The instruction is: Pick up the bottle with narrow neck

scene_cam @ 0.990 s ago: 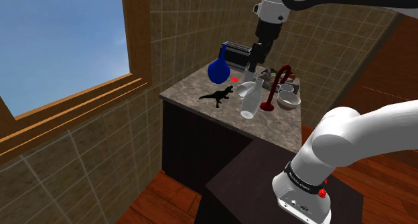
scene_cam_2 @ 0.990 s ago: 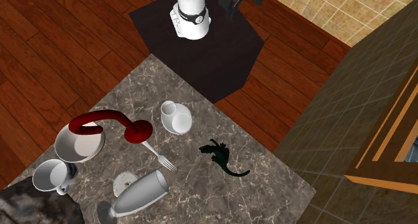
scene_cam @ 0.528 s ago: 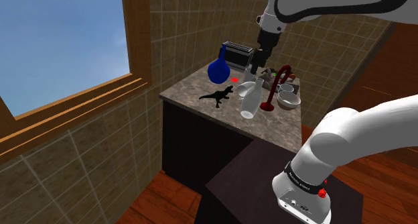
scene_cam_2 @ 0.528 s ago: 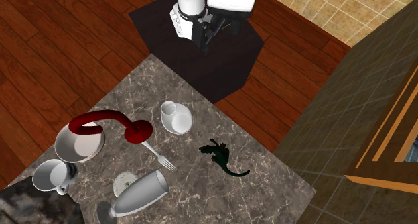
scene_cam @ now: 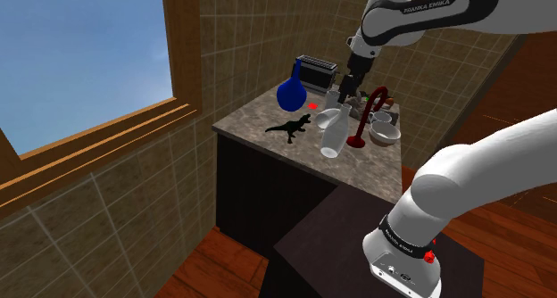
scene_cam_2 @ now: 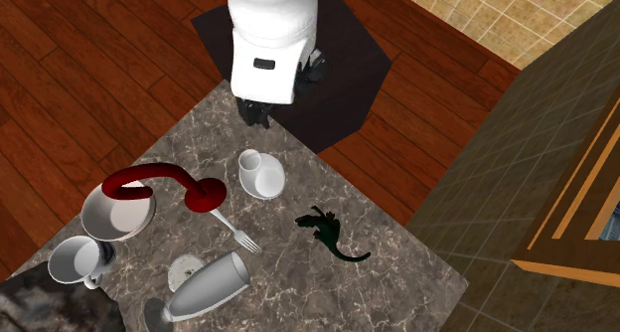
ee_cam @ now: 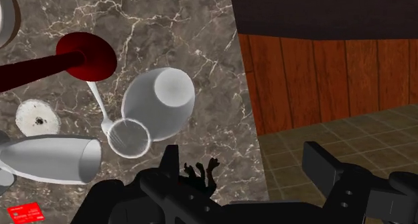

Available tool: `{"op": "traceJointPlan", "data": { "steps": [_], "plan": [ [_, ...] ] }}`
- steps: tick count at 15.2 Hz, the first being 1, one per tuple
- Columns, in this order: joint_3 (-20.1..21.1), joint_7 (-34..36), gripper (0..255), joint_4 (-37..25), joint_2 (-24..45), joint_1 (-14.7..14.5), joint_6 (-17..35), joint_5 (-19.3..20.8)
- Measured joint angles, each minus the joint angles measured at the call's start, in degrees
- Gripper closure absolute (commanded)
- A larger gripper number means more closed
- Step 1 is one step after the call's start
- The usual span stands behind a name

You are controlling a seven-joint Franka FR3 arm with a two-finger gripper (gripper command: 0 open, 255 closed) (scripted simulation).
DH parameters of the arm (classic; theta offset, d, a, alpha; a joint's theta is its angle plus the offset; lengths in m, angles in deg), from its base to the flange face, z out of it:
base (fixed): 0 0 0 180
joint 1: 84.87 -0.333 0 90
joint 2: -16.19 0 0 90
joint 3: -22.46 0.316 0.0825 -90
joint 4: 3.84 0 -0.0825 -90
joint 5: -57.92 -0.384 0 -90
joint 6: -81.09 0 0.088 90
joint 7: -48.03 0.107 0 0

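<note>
Black gripper [ee_cam: 242, 155], fingers apart and empty, hangs above a marble counter [ee_cam: 201, 41]. The white bottle [ee_cam: 157, 102] stands untouched ahead, off its centreline. Aligning, grasping and lifting apparently remain.

Lighting's pretty flat overall. In the shoulder view one bright patch is the blue sky through the window [scene_cam: 80, 55]. The tiled wall [scene_cam: 250, 37] next to it sits in a muted, dimmish brown, and the cabinet front [scene_cam: 259, 189] under the tabletop [scene_cam: 259, 118] goes nearly black. The white arm [scene_cam: 482, 176] picks up soft grey shading along its lower side. The second exterior view is lit more evenly: the marble and the wood floor [scene_cam_2: 79, 62] both read clearly, and the stand [scene_cam_2: 338, 82] is just a dark blot. From the wrist the marble comes out bright, while the claw [ee_cam: 244, 155] is so black that only faint grey edges give it any shape.
</note>
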Motion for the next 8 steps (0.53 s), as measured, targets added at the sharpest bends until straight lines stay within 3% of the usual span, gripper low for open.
{"op": "traceJointPlan", "data": {
  "steps": [8],
  "plan": [
    [-10.1, -10.8, 0, -5.7, 13.7, 0.8, 8.5, -3.9]
  ]
}}
